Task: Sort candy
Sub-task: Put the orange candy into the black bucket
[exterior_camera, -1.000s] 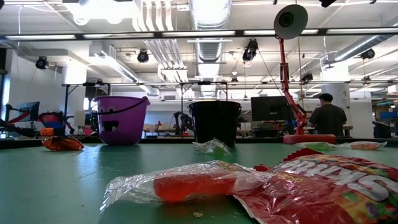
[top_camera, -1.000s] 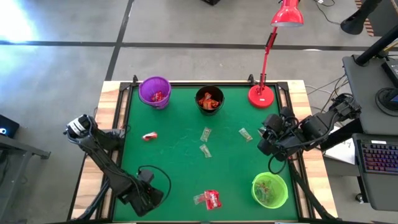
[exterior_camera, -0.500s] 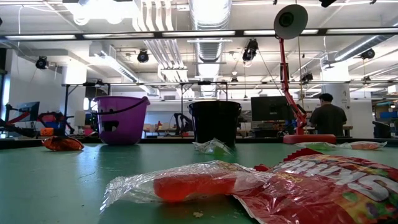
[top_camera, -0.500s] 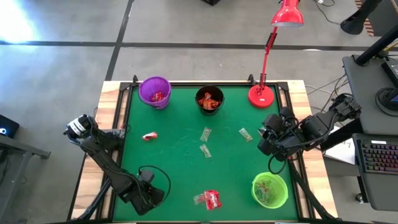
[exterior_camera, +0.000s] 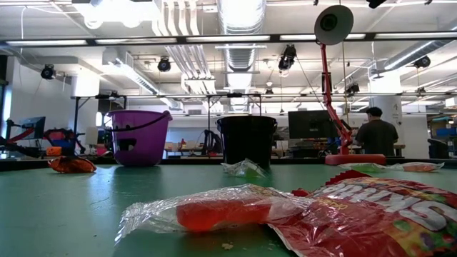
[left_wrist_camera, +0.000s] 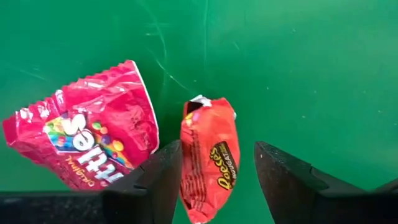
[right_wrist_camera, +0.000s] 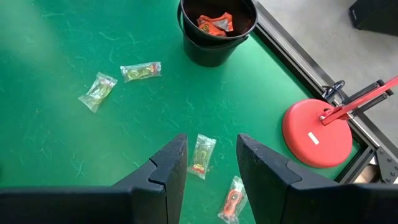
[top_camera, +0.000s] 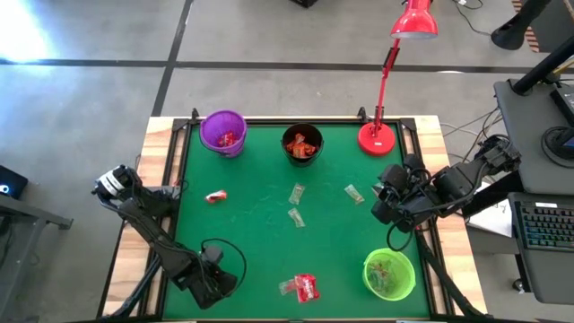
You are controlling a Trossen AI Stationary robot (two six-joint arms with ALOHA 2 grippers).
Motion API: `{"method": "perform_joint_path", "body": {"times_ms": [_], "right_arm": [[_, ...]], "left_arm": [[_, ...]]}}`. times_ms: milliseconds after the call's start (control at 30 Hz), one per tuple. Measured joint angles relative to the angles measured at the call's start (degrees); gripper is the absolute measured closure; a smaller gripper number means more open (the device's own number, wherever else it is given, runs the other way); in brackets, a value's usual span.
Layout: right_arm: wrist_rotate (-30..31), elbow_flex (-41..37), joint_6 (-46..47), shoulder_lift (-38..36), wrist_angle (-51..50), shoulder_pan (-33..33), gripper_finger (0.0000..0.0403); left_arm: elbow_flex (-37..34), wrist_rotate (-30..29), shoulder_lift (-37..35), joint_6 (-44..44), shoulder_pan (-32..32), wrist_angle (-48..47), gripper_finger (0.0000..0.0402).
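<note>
In the left wrist view an orange candy pack (left_wrist_camera: pixel 208 158) lies flat on the green table beside a red candy pack (left_wrist_camera: pixel 87 134). My left gripper (left_wrist_camera: pixel 216 152) hangs open above them, pointing down, with one finger on each side of the orange pack. In the high view this gripper (top_camera: pixel 213 280) is at the near left, and a red pack (top_camera: pixel 308 287) lies with a paler one (top_camera: pixel 288 285) by the near edge. My right gripper (right_wrist_camera: pixel 208 162) waits open, high over the table's right side (top_camera: pixel 395 202). Small greenish candies (top_camera: pixel 296 193) lie mid-table.
A purple cup (top_camera: pixel 223 133) and a black cup (top_camera: pixel 302 144) with candy inside stand at the far edge, and a green cup (top_camera: pixel 389 274) at the near right. The red lamp's base (top_camera: pixel 378 137) sits far right. A red candy (top_camera: pixel 215 196) lies at the left.
My left gripper has sunk a little toward the table at the near left. The candies and my right arm have kept still.
</note>
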Motion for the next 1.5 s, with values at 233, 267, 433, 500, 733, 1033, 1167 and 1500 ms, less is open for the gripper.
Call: {"method": "perform_joint_path", "body": {"times_ms": [233, 267, 433, 500, 733, 1033, 1167, 1500], "right_arm": [[0.00, 0.00, 0.00, 0.00, 0.17, 0.00, 0.0271], [0.00, 0.00, 0.00, 0.00, 0.21, 0.00, 0.0271], [0.02, 0.00, 0.01, 0.02, 0.29, 0.04, 0.0271], [0.02, 0.00, 0.00, 0.02, 0.40, 0.04, 0.0271], [0.02, 0.00, 0.00, 0.02, 0.40, 0.04, 0.0271], [0.04, 0.00, -0.42, 0.02, 0.54, 0.04, 0.0271], [0.06, 0.00, -0.44, 0.02, 0.62, 0.04, 0.0271], [0.11, 0.00, -1.93, 0.02, 0.84, 0.04, 0.0271]], "left_arm": [[-0.41, 0.01, 0.00, 0.00, 0.02, -0.49, 0.0258], [-0.67, 0.02, 0.00, 0.00, 0.02, -0.46, 0.0266], [-2.03, 0.16, 0.00, -0.40, 0.01, 0.06, 0.0306], [-2.55, 0.15, 0.00, -0.81, 0.01, 0.91, 0.0319], [-2.70, 0.15, -0.01, 1.71, 0.01, 2.11, 0.0366], [0.24, -1.58, -0.03, 4.44, 0.08, 2.16, 0.0397], [1.11, -6.55, -0.71, 3.18, 1.06, 2.14, 0.0400], [1.63, -15.76, -4.65, 11.99, 9.07, 2.03, 0.0401]]}}
